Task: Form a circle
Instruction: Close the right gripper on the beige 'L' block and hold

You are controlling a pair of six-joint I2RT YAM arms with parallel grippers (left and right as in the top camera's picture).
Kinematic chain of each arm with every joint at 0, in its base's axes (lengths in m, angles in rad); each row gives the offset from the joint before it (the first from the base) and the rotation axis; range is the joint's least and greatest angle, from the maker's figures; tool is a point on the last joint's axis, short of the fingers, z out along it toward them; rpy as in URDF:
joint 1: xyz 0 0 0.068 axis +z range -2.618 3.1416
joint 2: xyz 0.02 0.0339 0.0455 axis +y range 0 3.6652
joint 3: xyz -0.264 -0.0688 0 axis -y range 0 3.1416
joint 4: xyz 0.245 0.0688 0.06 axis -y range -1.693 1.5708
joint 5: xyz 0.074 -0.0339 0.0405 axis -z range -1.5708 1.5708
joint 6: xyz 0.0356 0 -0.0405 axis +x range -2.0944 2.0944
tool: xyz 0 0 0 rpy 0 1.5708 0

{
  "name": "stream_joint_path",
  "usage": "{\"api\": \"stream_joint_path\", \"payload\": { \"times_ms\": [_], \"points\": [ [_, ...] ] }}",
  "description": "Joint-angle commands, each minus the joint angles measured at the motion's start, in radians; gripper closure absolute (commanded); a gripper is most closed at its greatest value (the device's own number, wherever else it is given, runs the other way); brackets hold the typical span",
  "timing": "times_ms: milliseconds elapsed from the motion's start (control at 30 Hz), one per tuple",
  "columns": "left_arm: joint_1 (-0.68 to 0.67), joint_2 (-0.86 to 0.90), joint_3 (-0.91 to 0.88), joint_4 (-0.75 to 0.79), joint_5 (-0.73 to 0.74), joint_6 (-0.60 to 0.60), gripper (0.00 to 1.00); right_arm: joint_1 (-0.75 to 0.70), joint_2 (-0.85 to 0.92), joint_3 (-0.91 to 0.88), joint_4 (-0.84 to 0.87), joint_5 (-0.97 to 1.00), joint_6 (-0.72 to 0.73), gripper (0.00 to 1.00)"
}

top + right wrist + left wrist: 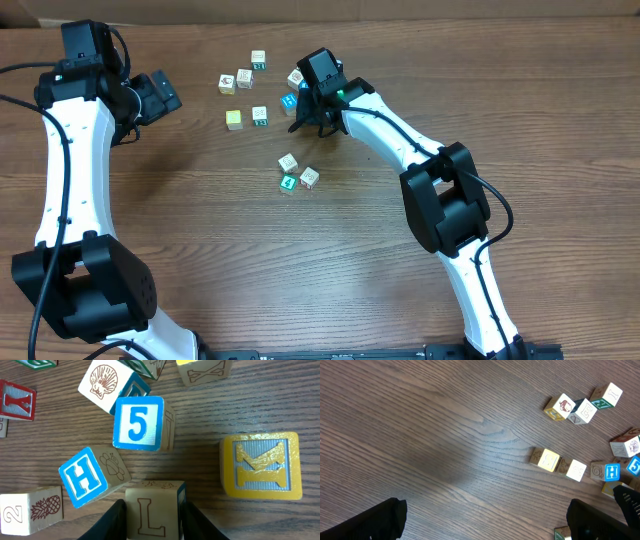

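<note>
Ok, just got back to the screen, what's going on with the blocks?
The right pincer is closed on the L block, beside the 5 block, H block and yellow K block. The left pincer hangs open over bare table, off to the side. A cluster of three cubes sits apart, nearer the robot's base; no full ring yet.
</note>
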Motion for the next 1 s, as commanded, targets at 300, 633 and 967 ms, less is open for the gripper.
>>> {"api": "stream_joint_path", "payload": {
  "times_ms": [300, 633, 967],
  "points": [
    [-0.007, 0.006, 0.0, 0.001, 0.002, -0.006, 0.01, -0.005, 0.011, -0.005, 0.005, -0.007, 0.0, 0.62],
    [-0.007, 0.006, 0.0, 0.001, 0.002, -0.006, 0.0, -0.005, 0.011, -0.005, 0.006, -0.007, 0.0, 0.62],
    [-0.007, 0.006, 0.0, 0.001, 0.002, -0.006, 0.01, -0.005, 0.011, -0.005, 0.007, -0.007, 0.0, 0.62]
  ]
}}
